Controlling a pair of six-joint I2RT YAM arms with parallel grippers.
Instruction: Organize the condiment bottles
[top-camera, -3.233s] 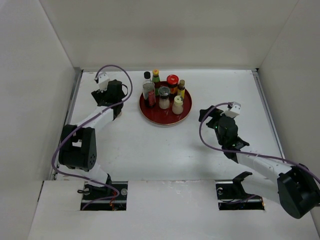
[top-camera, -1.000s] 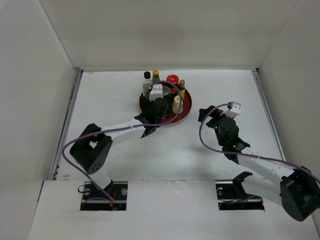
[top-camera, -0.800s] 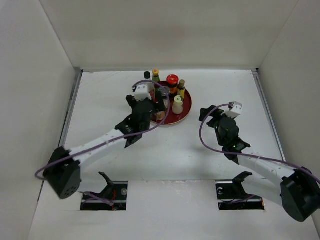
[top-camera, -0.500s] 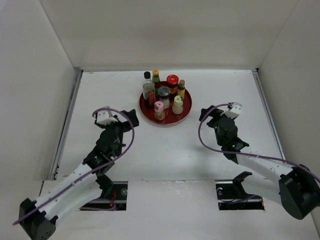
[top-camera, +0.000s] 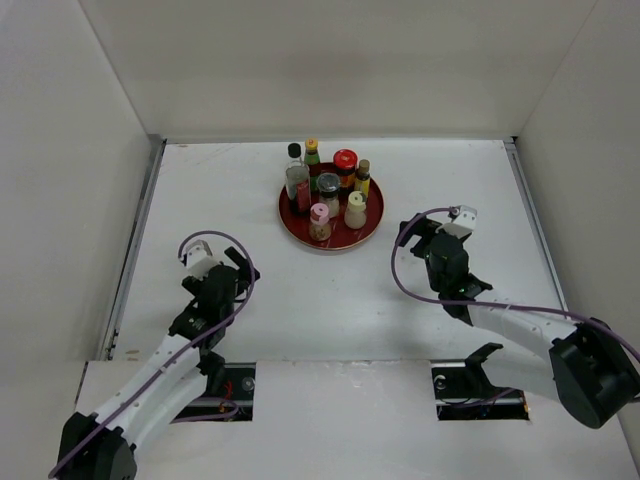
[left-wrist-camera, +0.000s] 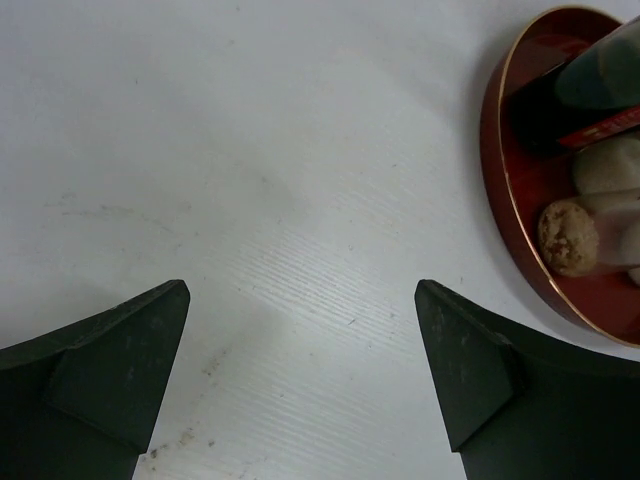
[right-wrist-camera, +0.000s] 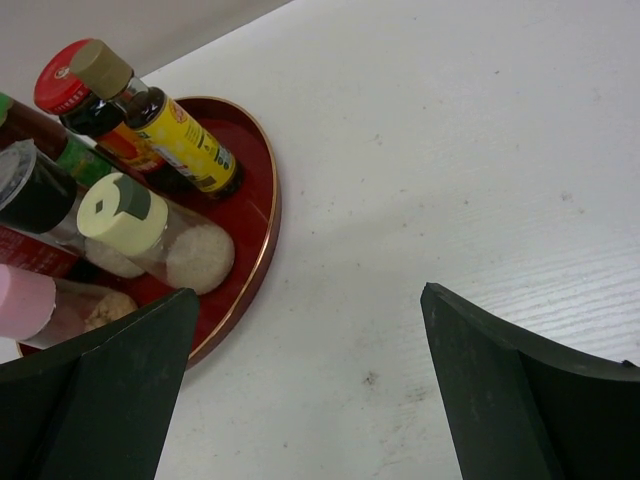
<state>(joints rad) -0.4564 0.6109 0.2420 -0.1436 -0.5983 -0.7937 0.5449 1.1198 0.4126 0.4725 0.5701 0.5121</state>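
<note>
Finishing step: all seven small condiment bottles (top-camera: 328, 190) stand on the round red tray (top-camera: 296, 236), near the far edge of the white surface (top-camera: 300, 300).
Claws: left claw (left-wrist-camera: 297, 290) and right claw (right-wrist-camera: 308, 292) both spread, empty.
Next: probably only retreating.

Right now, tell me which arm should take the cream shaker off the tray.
Probably right: the open right gripper sits just beside the tray, near the cream shaker; the left gripper is farther away.
</note>
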